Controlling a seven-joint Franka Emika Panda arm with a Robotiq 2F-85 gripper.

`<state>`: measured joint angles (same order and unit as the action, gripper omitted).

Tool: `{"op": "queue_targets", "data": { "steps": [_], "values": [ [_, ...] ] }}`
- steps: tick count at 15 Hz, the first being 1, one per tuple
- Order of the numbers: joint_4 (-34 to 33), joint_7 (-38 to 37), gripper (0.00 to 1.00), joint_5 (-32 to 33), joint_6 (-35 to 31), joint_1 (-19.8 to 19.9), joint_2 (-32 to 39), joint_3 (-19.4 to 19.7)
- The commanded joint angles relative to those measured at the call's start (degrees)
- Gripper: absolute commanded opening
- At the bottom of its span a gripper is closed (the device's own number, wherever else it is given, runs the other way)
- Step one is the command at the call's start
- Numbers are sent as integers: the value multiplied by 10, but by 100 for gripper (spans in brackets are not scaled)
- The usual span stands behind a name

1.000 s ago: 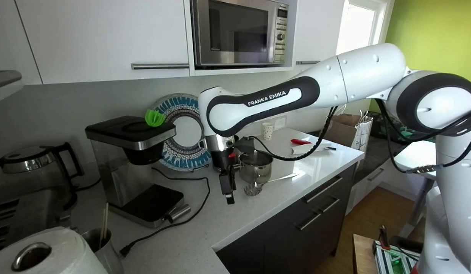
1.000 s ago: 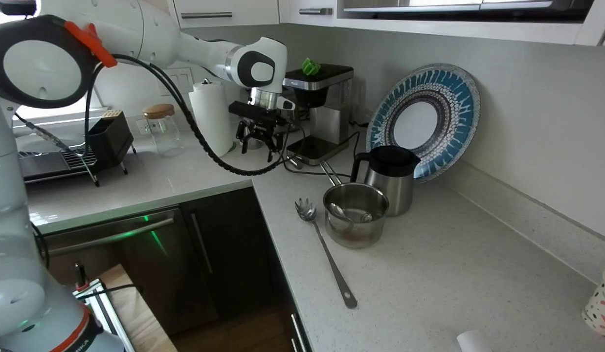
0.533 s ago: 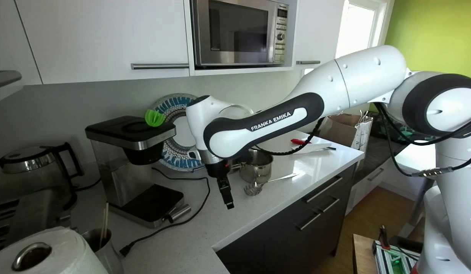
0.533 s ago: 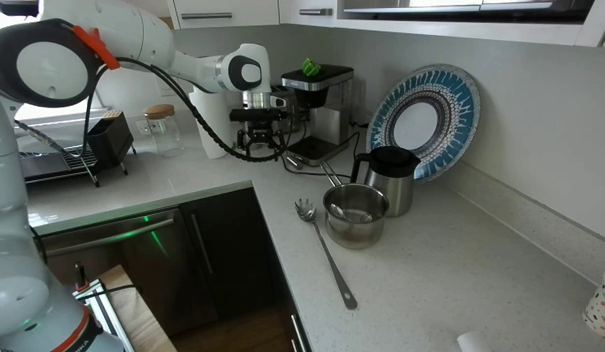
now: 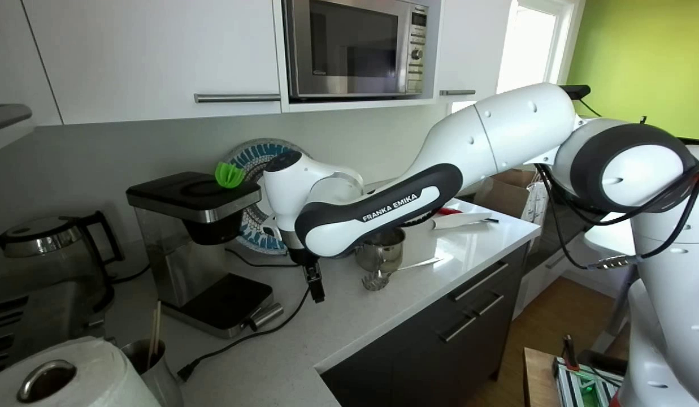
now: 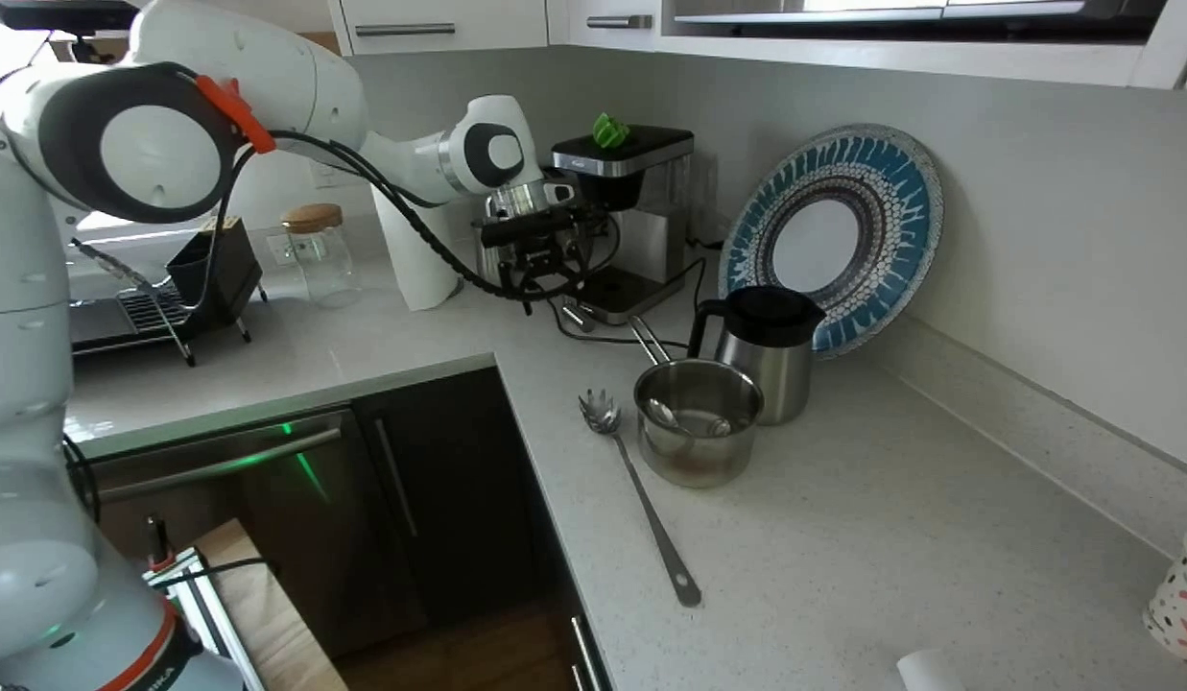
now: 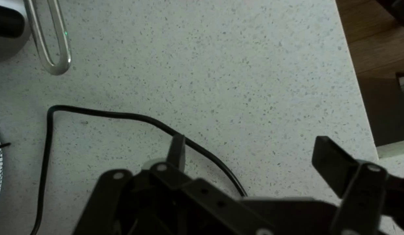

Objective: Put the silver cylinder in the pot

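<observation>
The pot (image 5: pixel 379 251) is small, round and shiny steel, with a looped wire handle. It stands on the counter in both exterior views (image 6: pixel 697 451); shiny shapes show inside it, and I cannot tell if they are objects or reflections. Its handle (image 7: pixel 63 55) is at the upper left of the wrist view. A silver cylinder (image 5: pixel 266 316) lies low by the coffee maker's base, also in an exterior view (image 6: pixel 578 318); it is out of the wrist view. My gripper (image 7: pixel 250 138) is open and empty above the counter and black cord, between the coffee maker and pot.
The coffee maker (image 5: pixel 199 249) stands beside my gripper; its black cord (image 7: pixel 130 116) runs under the fingers. A serving fork (image 6: pixel 646 494), a dark-lidded canister (image 6: pixel 775 369) and a patterned plate (image 6: pixel 900 240) are near the pot. The counter edge (image 7: pixel 355 78) is at the right.
The arm's elbow and wrist have lowered. In an exterior view my gripper has moved left toward the coffee maker, and it has turned. The pot and silver cylinder have not moved.
</observation>
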<state>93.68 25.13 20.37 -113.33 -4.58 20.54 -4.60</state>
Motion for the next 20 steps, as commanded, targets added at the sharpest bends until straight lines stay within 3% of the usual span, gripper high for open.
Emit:
{"op": "queue_targets", "data": {
  "steps": [1, 4, 7, 13, 18, 20],
  "values": [
    [-5, 4, 100, -1, 2, 1, 3, 0],
    [6, 84, 100, -38, -74, 20, 11, -18],
    [12, 116, 100, -68, -121, 28, 21, -23],
    [-6, 124, 100, -88, -183, 36, 70, -21],
    [-33, 142, 78, -91, -214, 41, 108, -25],
    [-42, 152, 83, -91, -222, 42, 115, -27]
  ]
}}
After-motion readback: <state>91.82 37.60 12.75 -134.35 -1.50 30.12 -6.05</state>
